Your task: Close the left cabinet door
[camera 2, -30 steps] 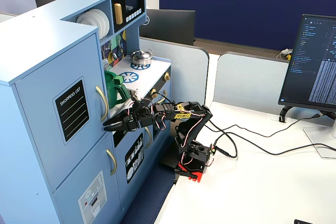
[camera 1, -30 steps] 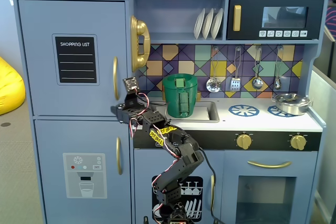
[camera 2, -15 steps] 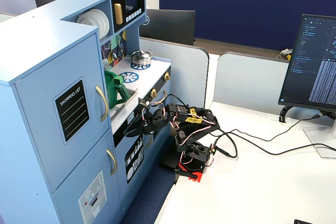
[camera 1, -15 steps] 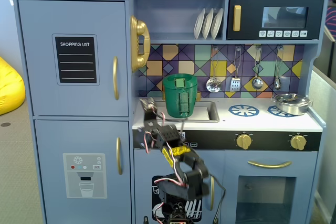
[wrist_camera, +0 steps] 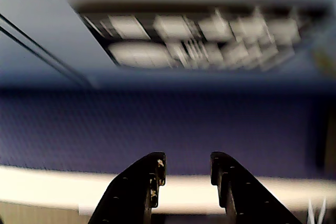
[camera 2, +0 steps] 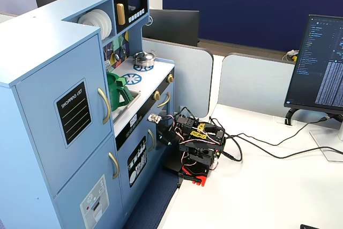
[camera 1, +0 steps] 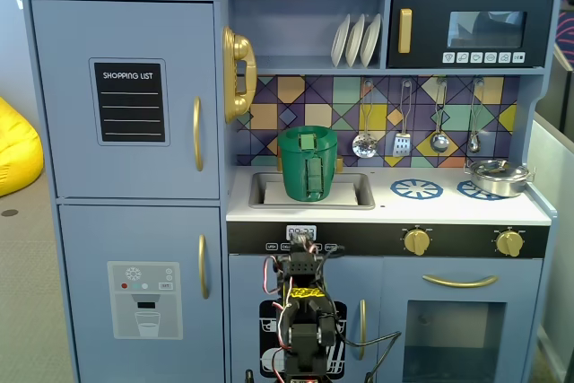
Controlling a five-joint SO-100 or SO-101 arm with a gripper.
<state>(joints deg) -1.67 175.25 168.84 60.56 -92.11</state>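
The left cabinet door (camera 1: pixel 126 96) is light blue with a black "SHOPPING LIST" panel and a vertical gold handle (camera 1: pixel 197 134). It lies flush with the cabinet front in both fixed views (camera 2: pixel 59 127). My arm (camera 1: pixel 300 311) is folded low in front of the lower middle door, well right of and below that handle. In the wrist view my gripper (wrist_camera: pixel 188 161) is open with nothing between its black fingers (wrist_camera: pixel 149 174). It faces a blurred black-and-white dishwasher graphic (wrist_camera: pixel 199 35). The folded arm (camera 2: pixel 195 138) stands on the white table.
A green pot (camera 1: pixel 308 163) stands in the sink. A gold phone (camera 1: pixel 238 73) hangs beside the upper door. Below it is the blue door with the dispenser print (camera 1: pixel 143 298). Cables (camera 2: pixel 257 143) cross the table towards a monitor (camera 2: pixel 321 63).
My arm has drawn back from beside the door's gold handle, swung right and folded down low in front of the cabinet. The door stays flush throughout.
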